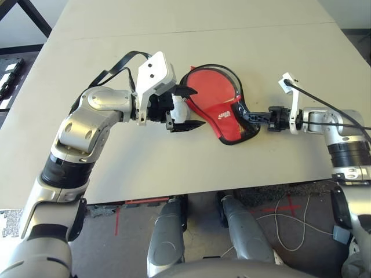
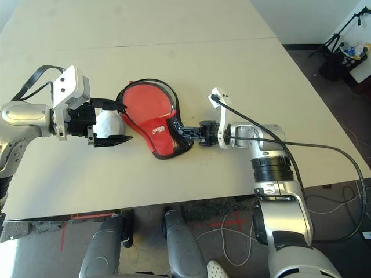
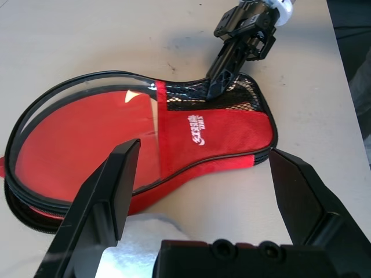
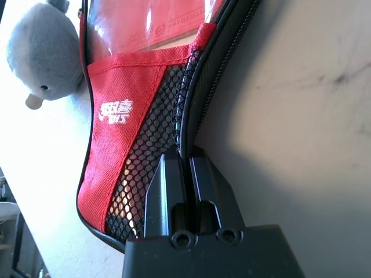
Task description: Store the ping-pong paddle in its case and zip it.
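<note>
On table, left to right:
Left gripper (image 1: 186,108): fingers standing spread wide, holding nothing, hovering just left of the case.
Grey-white plush animal (image 2: 109,124): sitting below those fingers, beside the case's round end.
Case (image 1: 217,101): lying flat mid-table, red, mesh pocket at its right end.
Right gripper (image 4: 187,168): fingers pressing together, pinching the case's zipper edge at its right end.
Table (image 1: 174,35): supporting everything.
</note>
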`<state>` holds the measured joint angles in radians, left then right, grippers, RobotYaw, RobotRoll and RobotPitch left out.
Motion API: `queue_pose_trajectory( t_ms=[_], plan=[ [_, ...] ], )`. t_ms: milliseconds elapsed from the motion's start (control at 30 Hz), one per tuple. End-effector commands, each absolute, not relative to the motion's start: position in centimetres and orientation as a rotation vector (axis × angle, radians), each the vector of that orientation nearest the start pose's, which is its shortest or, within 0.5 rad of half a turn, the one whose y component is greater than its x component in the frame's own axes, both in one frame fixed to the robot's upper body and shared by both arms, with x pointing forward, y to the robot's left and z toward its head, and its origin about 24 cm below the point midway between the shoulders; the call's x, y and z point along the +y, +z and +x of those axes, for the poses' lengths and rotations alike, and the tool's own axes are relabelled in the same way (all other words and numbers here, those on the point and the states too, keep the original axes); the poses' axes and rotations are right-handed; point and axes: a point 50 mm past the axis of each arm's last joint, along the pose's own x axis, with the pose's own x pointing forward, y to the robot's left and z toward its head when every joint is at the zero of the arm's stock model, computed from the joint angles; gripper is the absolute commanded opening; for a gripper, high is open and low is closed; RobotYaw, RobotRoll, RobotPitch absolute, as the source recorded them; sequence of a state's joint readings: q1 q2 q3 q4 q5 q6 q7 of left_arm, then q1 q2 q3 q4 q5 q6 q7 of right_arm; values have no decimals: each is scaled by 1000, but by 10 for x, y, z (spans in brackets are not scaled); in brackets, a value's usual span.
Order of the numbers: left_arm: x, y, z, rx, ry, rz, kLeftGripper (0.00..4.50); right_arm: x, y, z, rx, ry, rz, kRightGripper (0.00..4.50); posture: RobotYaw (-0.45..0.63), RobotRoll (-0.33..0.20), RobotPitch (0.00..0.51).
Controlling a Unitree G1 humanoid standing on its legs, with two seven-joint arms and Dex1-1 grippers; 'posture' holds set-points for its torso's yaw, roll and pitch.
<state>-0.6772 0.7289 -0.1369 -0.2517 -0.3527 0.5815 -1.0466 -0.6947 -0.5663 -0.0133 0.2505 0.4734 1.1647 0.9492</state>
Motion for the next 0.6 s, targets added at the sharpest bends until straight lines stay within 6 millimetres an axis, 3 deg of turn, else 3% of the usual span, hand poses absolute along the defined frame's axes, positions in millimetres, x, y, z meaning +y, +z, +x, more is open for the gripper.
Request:
queue_pose_trajectory(
  t_ms=[33,200,600],
  plan=[
    [146,221,287,41,-1207,577,4500,-189,107,298,872,890,335,47,-21,0,265],
    [147,219,287,43,-1201,580,4500,-186,108,275,907,909,346,47,-18,0,264],
    [147,219,286,42,-1203,579,4500,-166,106,251,937,926,400,47,-23,0,265]
  ],
)
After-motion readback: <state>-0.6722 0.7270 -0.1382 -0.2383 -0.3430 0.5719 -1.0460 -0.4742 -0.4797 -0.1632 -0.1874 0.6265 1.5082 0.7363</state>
